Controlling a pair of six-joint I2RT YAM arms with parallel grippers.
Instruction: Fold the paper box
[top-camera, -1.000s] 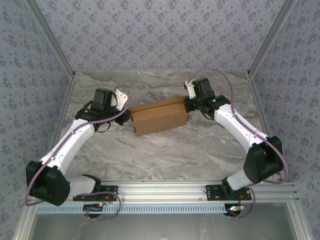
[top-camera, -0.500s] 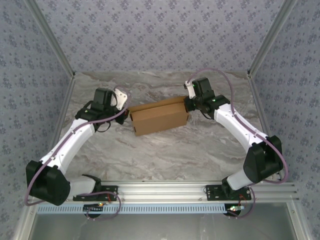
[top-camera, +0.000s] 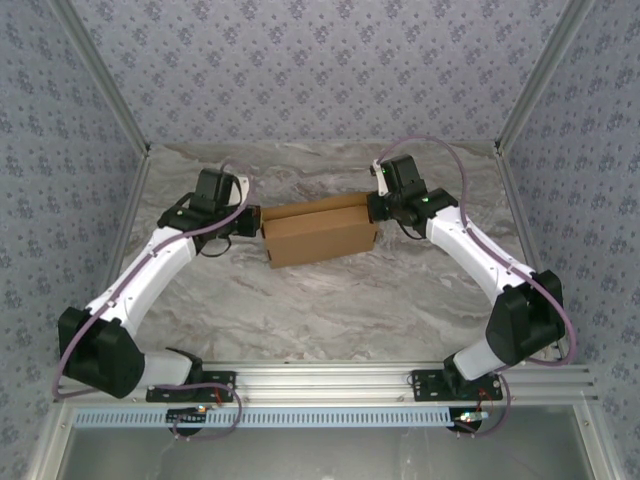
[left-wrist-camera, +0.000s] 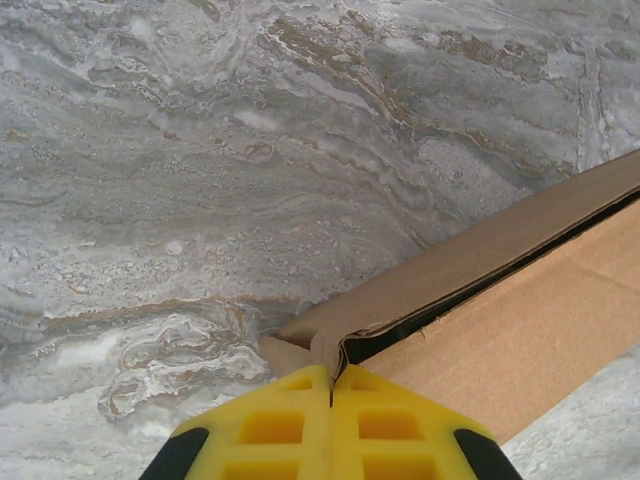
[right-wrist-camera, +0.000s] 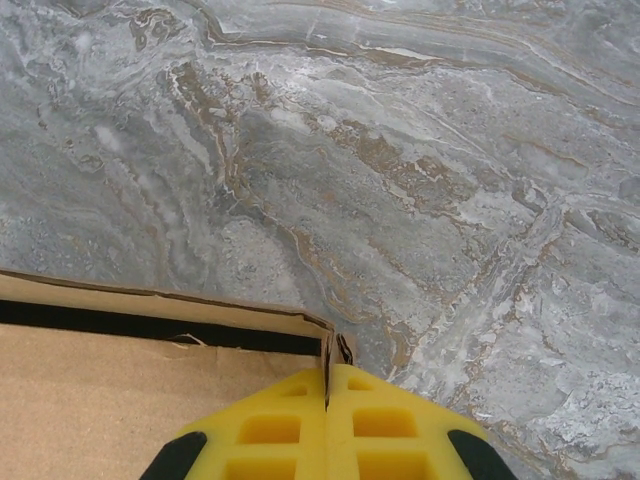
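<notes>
Yellow-tipped, the left gripper (left-wrist-camera: 331, 378) is pinched tight on a cardboard tab at the far left corner of the box (top-camera: 320, 238). The right gripper (right-wrist-camera: 327, 372), likewise closed, clamps a small tab at the box's far right corner. The tan box lies on the marble table (top-camera: 300, 300), toward the far side, between both grippers, its far flap slightly ajar.

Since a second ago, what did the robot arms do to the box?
The left gripper pinched shut on the far left corner flap of the paper box, and its arm shifted slightly. The right gripper stayed shut on the far right corner, and the box stayed put.
</notes>
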